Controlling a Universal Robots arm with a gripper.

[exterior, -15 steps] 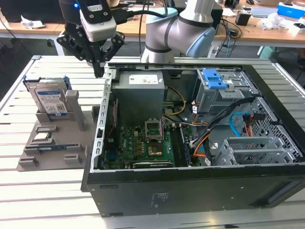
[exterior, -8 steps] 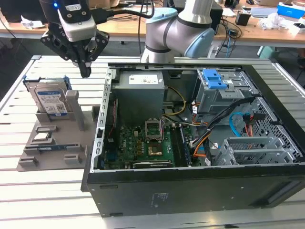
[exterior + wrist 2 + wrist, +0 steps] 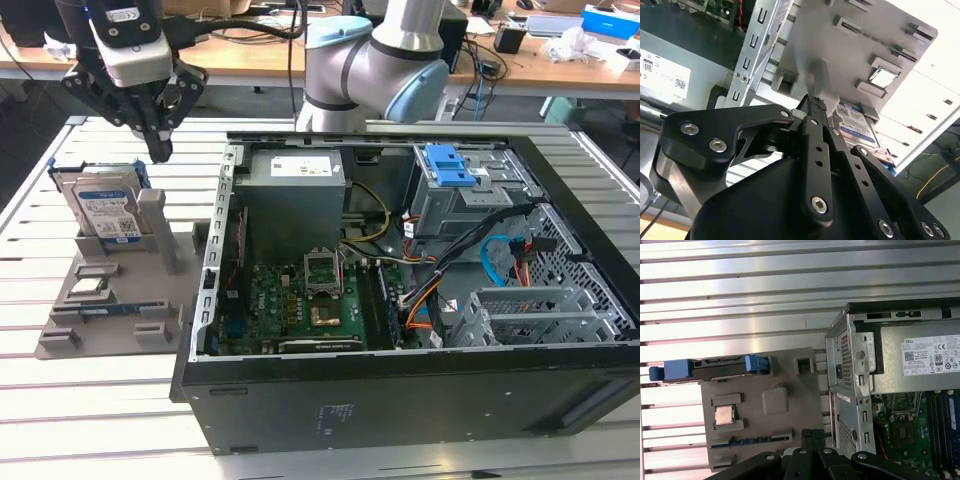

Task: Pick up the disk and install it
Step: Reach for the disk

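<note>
Though free above, disk [image 3: 105, 205] near hand [image 3: 160, 150].

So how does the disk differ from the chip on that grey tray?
The disk stands on edge in a slot; the chip lies flat in a recess. The disk is much larger than the chip. The disk has a blue frame and a white-and-blue label; the chip is bare metal. Both sit on the grey tray.

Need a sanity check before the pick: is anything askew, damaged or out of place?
Nothing stands out. The disk stands upright in its slot on the grey fixture, beside the open computer case, whose cables lie inside. The gripper hangs above the fixture, holding nothing.
</note>
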